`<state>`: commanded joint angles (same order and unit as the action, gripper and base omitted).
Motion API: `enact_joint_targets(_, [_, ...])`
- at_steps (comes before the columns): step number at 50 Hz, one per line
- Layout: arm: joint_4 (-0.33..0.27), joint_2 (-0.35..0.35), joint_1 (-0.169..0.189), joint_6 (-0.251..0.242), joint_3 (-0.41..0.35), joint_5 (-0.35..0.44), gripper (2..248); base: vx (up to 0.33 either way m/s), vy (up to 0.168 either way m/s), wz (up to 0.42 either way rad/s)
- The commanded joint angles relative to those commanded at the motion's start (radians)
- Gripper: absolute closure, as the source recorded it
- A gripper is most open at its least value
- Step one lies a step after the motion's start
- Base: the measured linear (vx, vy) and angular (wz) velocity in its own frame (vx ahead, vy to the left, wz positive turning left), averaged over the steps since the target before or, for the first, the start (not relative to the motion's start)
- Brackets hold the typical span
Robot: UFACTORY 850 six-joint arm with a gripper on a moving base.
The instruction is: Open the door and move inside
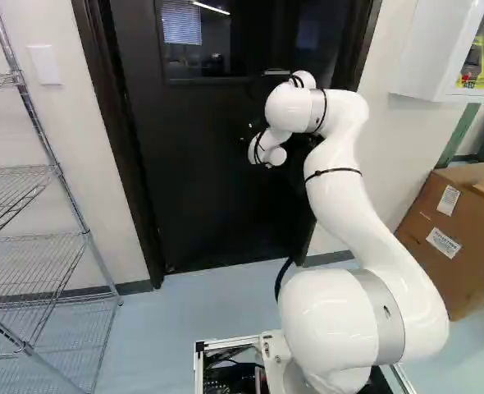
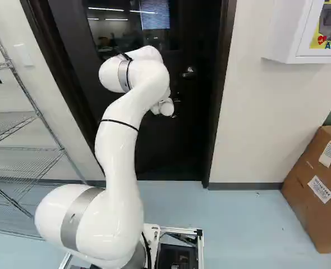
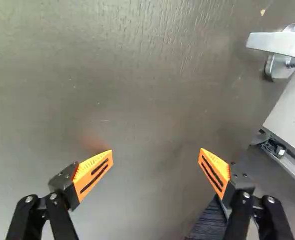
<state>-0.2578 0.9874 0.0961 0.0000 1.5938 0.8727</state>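
My black, orange-padded claw [image 3: 156,153] stands wide, holding nothing, before the flat, dark door [image 1: 201,164]; the silver lever handle [image 3: 272,42] on it is ungripped. The door seems shut, so opening and entering both remain.

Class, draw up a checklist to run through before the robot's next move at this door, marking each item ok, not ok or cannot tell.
1. Black fingers with orange pads open: ok.
2. Silver metal lever handle between the fingers: not ok, off to one side.
3. Black windowed door unlatched: cannot tell.
4. Brown cardboard box clear of the door: ok.
5. Silver wire shelf clear of the door: ok.
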Motion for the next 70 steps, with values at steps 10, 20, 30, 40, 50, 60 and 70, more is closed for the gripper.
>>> enact_joint_targets(10, [0.0, 0.045, -0.006, 0.0, 0.067, 0.0, 3, 0.0, 0.0, 0.0])
enact_joint_targets(20, [0.0, 0.057, -0.005, 0.0, 0.085, 0.0, 3, 0.0, 0.0, 0.0])
enact_joint_targets(30, [0.003, 0.058, 0.001, 0.0, 0.086, 0.0, 3, 0.0, 0.0, 0.0])
enact_joint_targets(40, [0.009, 0.043, 0.012, 0.0, 0.065, 0.0, 3, 0.0, 0.0, 0.0])
enact_joint_targets(50, [0.013, 0.014, 0.024, 0.0, 0.021, 0.0, 3, 0.0, 0.0, 0.0])
enact_joint_targets(60, [0.013, -0.026, 0.038, 0.0, -0.038, 0.0, 3, 0.0, 0.0, 0.0])
enact_joint_targets(70, [0.013, -0.073, 0.053, 0.0, -0.107, 0.0, 3, 0.0, 0.0, 0.0])
